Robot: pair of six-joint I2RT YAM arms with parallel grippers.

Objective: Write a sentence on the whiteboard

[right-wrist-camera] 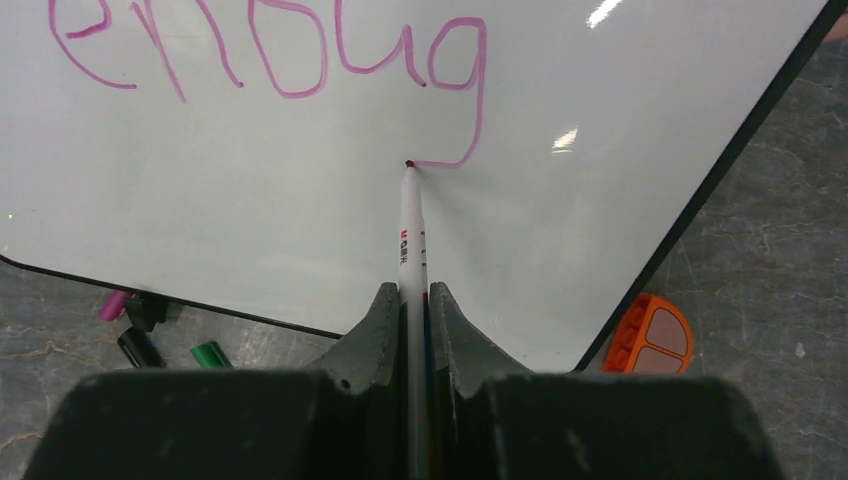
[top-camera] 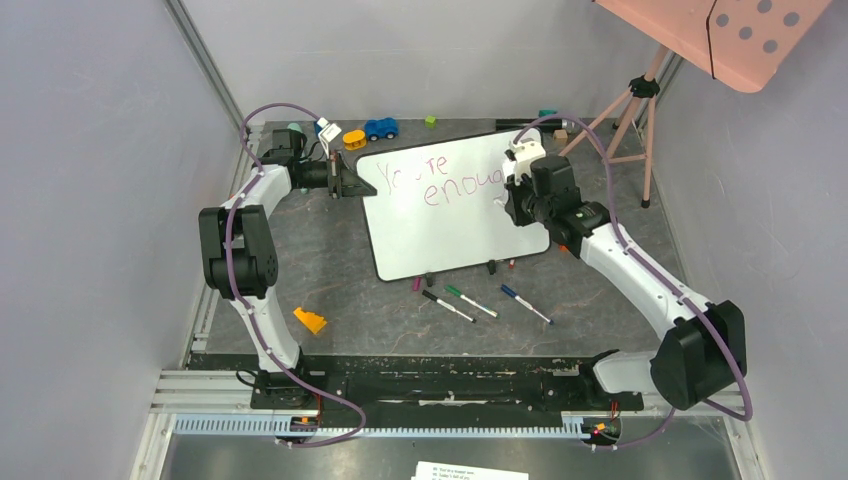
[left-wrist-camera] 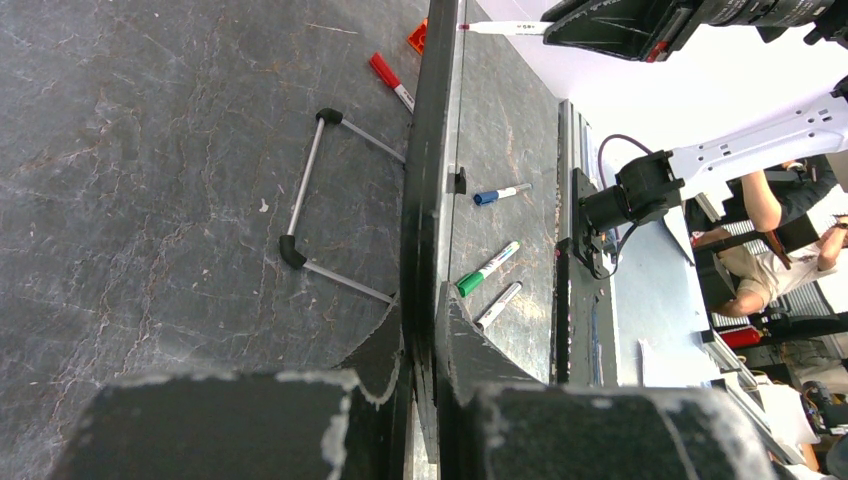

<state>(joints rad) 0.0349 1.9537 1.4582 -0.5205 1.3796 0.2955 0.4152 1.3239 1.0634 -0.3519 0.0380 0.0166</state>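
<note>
The whiteboard point(top-camera: 450, 225) stands tilted on the dark table, its black frame edge-on in the left wrist view point(left-wrist-camera: 425, 150). The sentence point(top-camera: 440, 178) in pink marker reads "You're enoug"; the lower word shows in the right wrist view point(right-wrist-camera: 280, 50). My left gripper point(top-camera: 345, 180) is shut on the board's left edge point(left-wrist-camera: 425, 310). My right gripper point(top-camera: 515, 188) is shut on a white marker point(right-wrist-camera: 411, 230). The marker's tip touches the board at the end of the g's tail. The marker also shows in the left wrist view point(left-wrist-camera: 505, 28).
Black point(top-camera: 447, 306), green point(top-camera: 470, 300) and blue point(top-camera: 525, 303) markers lie in front of the board. A red marker point(left-wrist-camera: 392, 82) and the wire stand point(left-wrist-camera: 310, 190) are behind it. An orange brick point(right-wrist-camera: 650, 335), an orange wedge point(top-camera: 310, 320), a blue car point(top-camera: 381, 128) and a tripod point(top-camera: 640, 110) are around.
</note>
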